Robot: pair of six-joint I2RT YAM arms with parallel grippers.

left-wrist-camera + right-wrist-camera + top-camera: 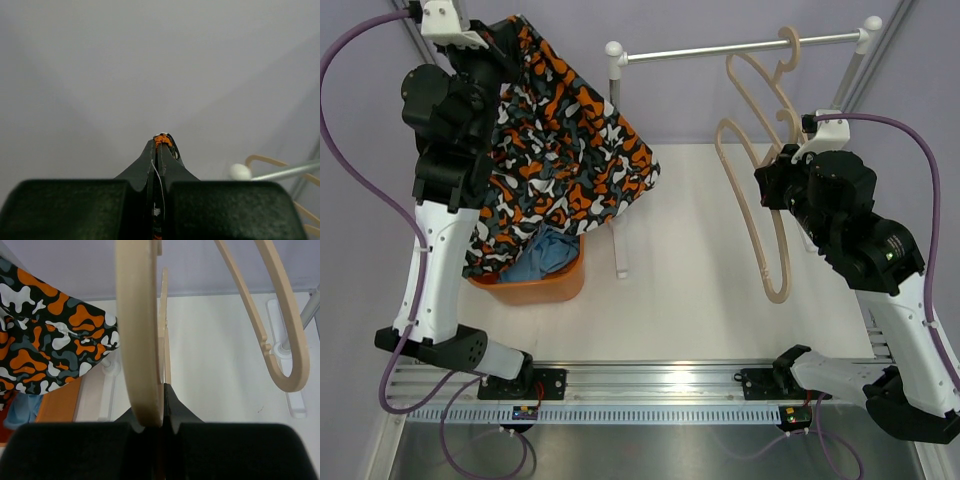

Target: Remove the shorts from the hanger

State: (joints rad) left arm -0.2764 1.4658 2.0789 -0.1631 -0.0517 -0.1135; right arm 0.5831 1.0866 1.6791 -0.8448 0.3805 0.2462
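Two pairs of shorts are in view, and both are off the hangers. The camouflage shorts [560,150] hang in the upper left of the top view. They are pinched by the left gripper [159,149], whose jaws are pressed together on a fold of orange cloth at their tips. The garment drapes downward from this grip, and its lower edge hangs over the orange basket [535,292] at the left of the table [700,250]. The light blue shorts [548,255] lie crumpled inside that basket.

The right gripper [160,396], at the right of the top view, is clamped on the edge of a pale wooden hanger [137,330]. This hanger is held in the air, off the metal rail [740,47] across the top of the frame. A second hanger [285,340] hangs on the same rail, just beside the first.
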